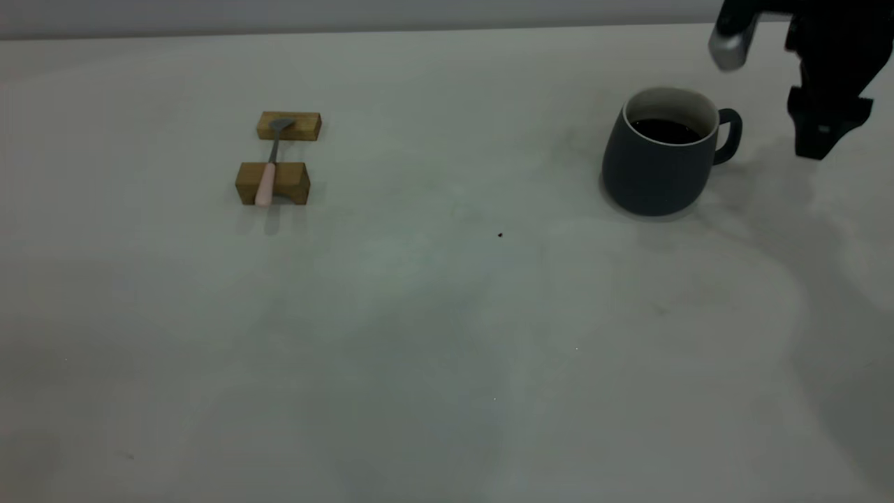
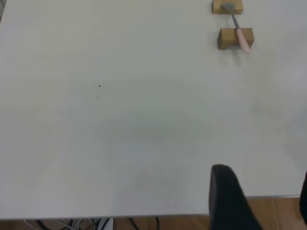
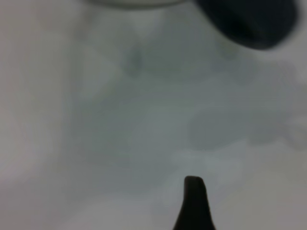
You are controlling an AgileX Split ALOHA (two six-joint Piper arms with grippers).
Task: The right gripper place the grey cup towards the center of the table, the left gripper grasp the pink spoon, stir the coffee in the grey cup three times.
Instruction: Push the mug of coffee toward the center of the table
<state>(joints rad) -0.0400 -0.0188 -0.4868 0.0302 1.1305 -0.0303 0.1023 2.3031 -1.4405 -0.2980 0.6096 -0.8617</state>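
Observation:
The grey cup (image 1: 656, 168) stands at the table's (image 1: 447, 335) right, with dark coffee (image 1: 663, 130) inside and its handle (image 1: 730, 136) turned toward my right gripper (image 1: 825, 136). That gripper hangs just to the right of the handle, not touching it. In the right wrist view only one finger (image 3: 194, 201) shows, with bare table beside it, and the cup (image 3: 249, 19) is a dark shape ahead. The pink spoon (image 1: 265, 183) lies across two wooden blocks at the left. My left gripper (image 2: 263, 179) is open over the table's edge, far from the spoon (image 2: 242, 40).
Two brown wooden blocks (image 1: 289, 126) (image 1: 288, 183) carry the spoon, bowl on the far one. A tiny dark speck (image 1: 500, 235) lies mid-table. Past the table edge in the left wrist view are wooden floor (image 2: 278, 211) and cables (image 2: 91, 224).

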